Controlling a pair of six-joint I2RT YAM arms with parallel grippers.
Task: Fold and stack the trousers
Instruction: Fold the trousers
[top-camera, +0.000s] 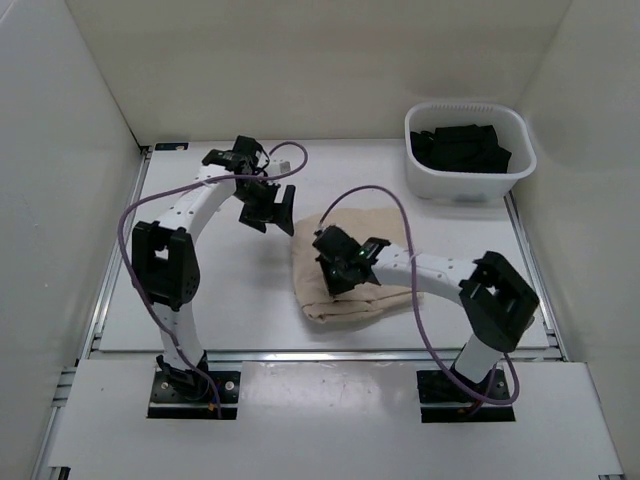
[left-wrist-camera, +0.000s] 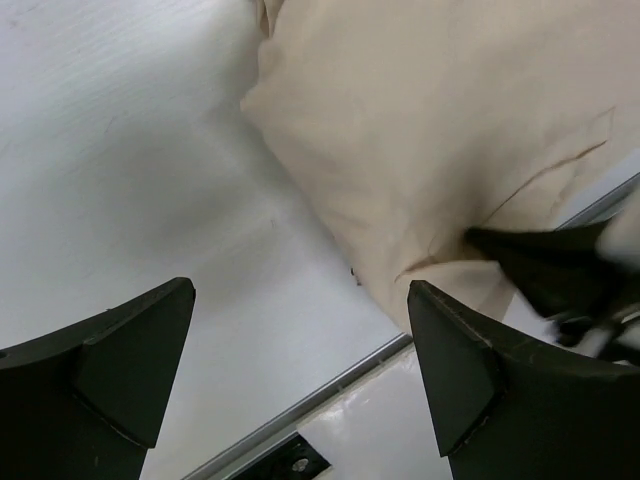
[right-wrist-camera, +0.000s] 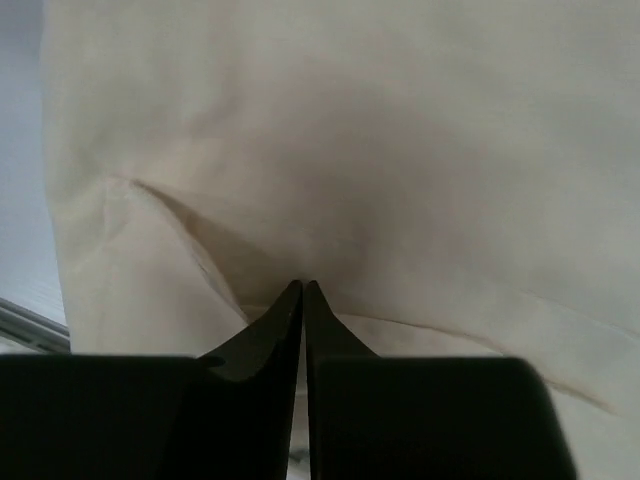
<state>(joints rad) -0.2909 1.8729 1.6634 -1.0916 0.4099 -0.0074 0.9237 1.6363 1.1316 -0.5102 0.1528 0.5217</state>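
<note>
The beige trousers (top-camera: 350, 290) lie folded in a compact bundle on the white table, right of centre. They fill the right wrist view (right-wrist-camera: 350, 130) and show in the left wrist view (left-wrist-camera: 420, 130). My right gripper (top-camera: 336, 266) rests on top of the bundle. Its jaws (right-wrist-camera: 303, 288) are closed at the edge of an upper layer, with creases running out from the tips. My left gripper (top-camera: 266, 212) is open and empty, hovering above the table just off the trousers' far left corner (left-wrist-camera: 300, 295).
A white bin (top-camera: 512, 172) with dark clothes inside stands at the back right. White walls enclose the table on three sides. A metal rail (top-camera: 300, 353) runs along the table's near edge. Purple cables loop over both arms.
</note>
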